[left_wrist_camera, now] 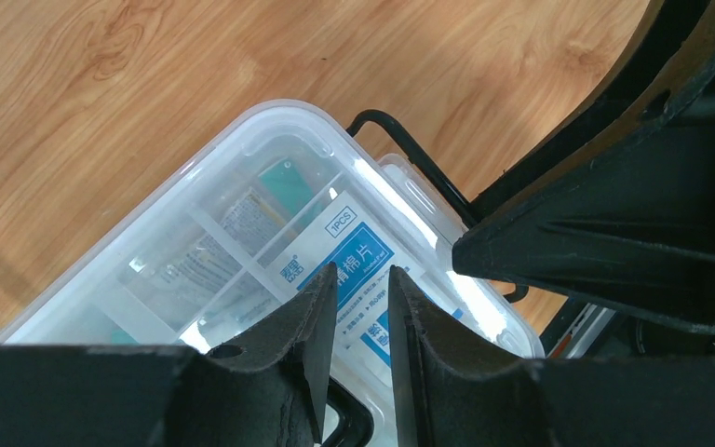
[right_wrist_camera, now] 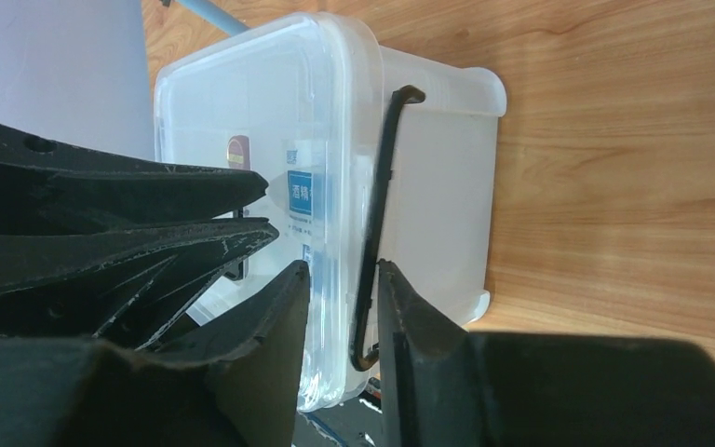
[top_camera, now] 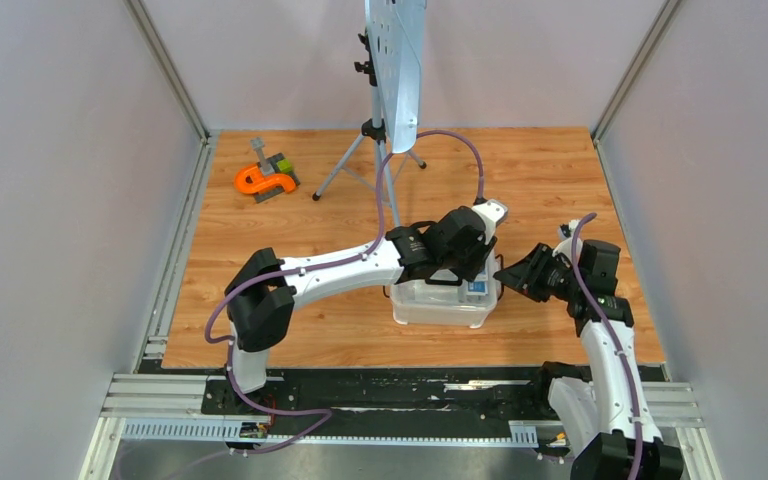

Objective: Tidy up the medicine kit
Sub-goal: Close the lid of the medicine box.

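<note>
The medicine kit (top_camera: 440, 308), a white tub with its clear lid on, stands on the wooden table between my arms. In the left wrist view the lid (left_wrist_camera: 270, 186) shows blue and teal packets (left_wrist_camera: 354, 256) in a divided tray beneath it. My left gripper (left_wrist_camera: 363, 275) hovers over the lid, jaws a narrow gap apart with nothing between them; the black handle (left_wrist_camera: 354, 419) lies under its fingers. My right gripper (right_wrist_camera: 343, 270) is at the tub's (right_wrist_camera: 438, 186) right side, open, its jaws astride the lid's rim and the black wire clip (right_wrist_camera: 386, 186).
An orange-and-grey tool (top_camera: 265, 178) lies at the far left of the table. A tripod (top_camera: 380, 150) carrying a white panel stands at the back centre. Grey walls close in both sides, and a black rail runs along the near edge.
</note>
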### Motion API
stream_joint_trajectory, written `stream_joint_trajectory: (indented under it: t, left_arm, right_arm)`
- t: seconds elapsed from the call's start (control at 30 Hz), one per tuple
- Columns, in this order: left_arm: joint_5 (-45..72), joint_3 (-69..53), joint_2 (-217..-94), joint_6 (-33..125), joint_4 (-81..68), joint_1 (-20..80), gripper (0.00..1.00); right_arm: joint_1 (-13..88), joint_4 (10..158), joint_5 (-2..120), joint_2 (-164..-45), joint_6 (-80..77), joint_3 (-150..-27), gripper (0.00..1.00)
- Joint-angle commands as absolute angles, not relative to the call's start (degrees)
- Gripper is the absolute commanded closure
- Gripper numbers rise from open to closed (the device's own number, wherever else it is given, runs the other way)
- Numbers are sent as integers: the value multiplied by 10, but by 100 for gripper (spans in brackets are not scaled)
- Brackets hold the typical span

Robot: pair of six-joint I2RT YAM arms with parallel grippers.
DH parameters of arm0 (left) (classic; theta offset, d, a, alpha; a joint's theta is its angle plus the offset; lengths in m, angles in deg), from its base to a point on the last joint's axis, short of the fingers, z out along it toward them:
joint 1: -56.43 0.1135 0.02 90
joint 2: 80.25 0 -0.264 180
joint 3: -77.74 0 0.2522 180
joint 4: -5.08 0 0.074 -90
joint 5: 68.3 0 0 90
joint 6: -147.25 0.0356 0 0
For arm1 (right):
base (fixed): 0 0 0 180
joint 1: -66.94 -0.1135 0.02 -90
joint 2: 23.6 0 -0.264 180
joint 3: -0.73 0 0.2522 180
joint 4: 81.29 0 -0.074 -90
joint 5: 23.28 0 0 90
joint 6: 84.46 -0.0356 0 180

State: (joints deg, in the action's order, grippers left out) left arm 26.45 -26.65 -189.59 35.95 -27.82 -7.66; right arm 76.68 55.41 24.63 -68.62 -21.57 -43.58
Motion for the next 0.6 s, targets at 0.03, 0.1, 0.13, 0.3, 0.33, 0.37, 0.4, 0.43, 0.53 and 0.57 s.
stream_joint_trajectory:
  t: [0.03,0.1,0.13,0.3,0.33,0.37,0.4,0.43,0.53,0.57]
  left_arm:
    - [249,-246,-1947,362,-379,-83,65]
    - [249,-245,-1946,363,-379,-83,65]
    - [249,-245,-1946,363,-379,-83,65]
    - [247,-244,-1947,362,-377,-83,65]
    - [247,-244,-1947,362,-376,-83,65]
    - [246,-244,-1947,363,-376,-83,65]
    - [245,-244,-1948,363,-375,-83,65]
    - [244,-244,-1948,362,-375,-83,65]
    - [242,-243,-1948,361,-373,-83,65]
    - [242,-243,-1949,361,-373,-83,65]
  right_arm:
    - [754,560,215,-687,-218,-459,62]
    - [753,560,222,-683,-219,-461,59]
    - [753,560,224,-681,-219,-461,59]
    - [753,556,237,-673,-218,-468,57]
    - [753,555,240,-671,-218,-470,57]
    - [753,555,242,-669,-218,-472,57]
    - [753,555,244,-668,-217,-473,57]
    - [753,555,247,-669,-217,-474,56]
    - [753,558,246,-682,-214,-474,57]
    - [753,560,242,-687,-213,-473,59]
